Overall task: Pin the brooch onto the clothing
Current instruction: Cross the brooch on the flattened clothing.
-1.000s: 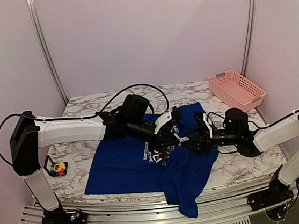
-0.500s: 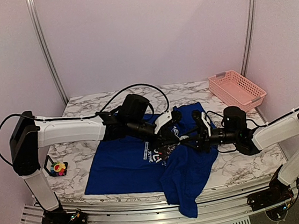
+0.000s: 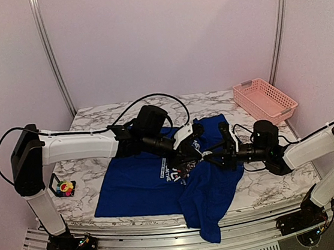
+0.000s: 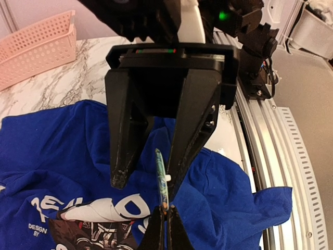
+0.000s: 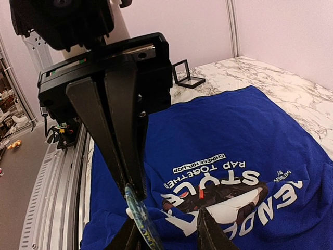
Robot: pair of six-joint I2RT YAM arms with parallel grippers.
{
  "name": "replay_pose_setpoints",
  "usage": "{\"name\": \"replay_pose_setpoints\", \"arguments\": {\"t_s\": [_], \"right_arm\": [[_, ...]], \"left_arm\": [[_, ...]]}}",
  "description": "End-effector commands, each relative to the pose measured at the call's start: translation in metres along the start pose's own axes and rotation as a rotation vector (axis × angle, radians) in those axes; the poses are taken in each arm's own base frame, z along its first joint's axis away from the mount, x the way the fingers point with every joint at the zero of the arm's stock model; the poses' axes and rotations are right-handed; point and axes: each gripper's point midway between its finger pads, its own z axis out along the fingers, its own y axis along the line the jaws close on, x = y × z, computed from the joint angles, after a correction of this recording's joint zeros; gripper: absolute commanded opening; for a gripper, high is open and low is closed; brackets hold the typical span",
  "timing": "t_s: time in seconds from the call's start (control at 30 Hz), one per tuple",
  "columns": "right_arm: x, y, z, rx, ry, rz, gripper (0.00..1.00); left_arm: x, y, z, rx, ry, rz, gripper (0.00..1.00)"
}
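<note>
Left wrist: brooch (image 4: 162, 177) edge-on, petals hidden, seemingly pinched by left hand (image 4: 165, 212).

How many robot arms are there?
2. The left arm reaches in from the left, holding the brooch; the right arm reaches in from the right. Both meet over the shirt.

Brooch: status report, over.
Left gripper shut on thin multicoloured piece, apparently the brooch, edge-on over the shirt. Right gripper open, straddling it. Nothing else in the way.
</note>
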Motion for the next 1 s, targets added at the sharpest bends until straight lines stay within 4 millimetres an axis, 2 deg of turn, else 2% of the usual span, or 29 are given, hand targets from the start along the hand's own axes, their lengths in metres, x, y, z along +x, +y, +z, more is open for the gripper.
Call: {"name": "replay_pose_setpoints", "arguments": {"t_s": [0.0, 0.2, 0.27, 0.37, 0.43, 0.53, 0.67, 0.7, 0.77, 0.87, 0.97], "right_arm": [[-0.014, -0.020, -0.013, 0.094, -0.066, 0.010, 0.35], [-0.013, -0.016, -0.014, 0.074, -0.055, -0.001, 0.40], [-0.012, -0.011, -0.014, 0.051, -0.046, -0.016, 0.46], [-0.011, -0.004, -0.016, 0.021, -0.028, -0.040, 0.58], [-0.014, 0.001, -0.021, -0.001, -0.026, -0.051, 0.64], [-0.027, 0.005, -0.029, -0.024, -0.031, -0.049, 0.67], [-0.041, 0.004, -0.039, -0.034, -0.009, -0.004, 0.68], [-0.045, -0.001, -0.042, -0.010, -0.010, 0.012, 0.68], [-0.045, -0.028, -0.046, 0.121, 0.003, 0.095, 0.65], [-0.019, -0.088, -0.053, 0.423, 0.103, 0.304, 0.54], [0.017, -0.130, -0.065, 0.671, 0.210, 0.461, 0.45]], "left_arm": [[0.001, -0.032, -0.002, 0.091, 0.010, 0.015, 0.00], [0.001, -0.032, -0.002, 0.090, 0.007, 0.016, 0.00], [0.002, -0.032, -0.002, 0.089, 0.008, 0.015, 0.00], [0.003, -0.031, -0.002, 0.076, 0.011, 0.033, 0.00], [0.006, -0.025, -0.002, 0.038, 0.022, 0.060, 0.00], [0.013, -0.011, 0.000, -0.044, 0.044, 0.155, 0.00], [0.016, 0.000, 0.001, -0.141, 0.076, 0.368, 0.00], [0.019, 0.001, 0.002, -0.162, 0.096, 0.419, 0.00], [0.016, 0.002, 0.006, -0.212, 0.102, 0.563, 0.00], [0.026, -0.009, 0.012, -0.243, 0.139, 0.787, 0.00], [0.040, -0.017, 0.018, -0.241, 0.178, 0.976, 0.00]]}}
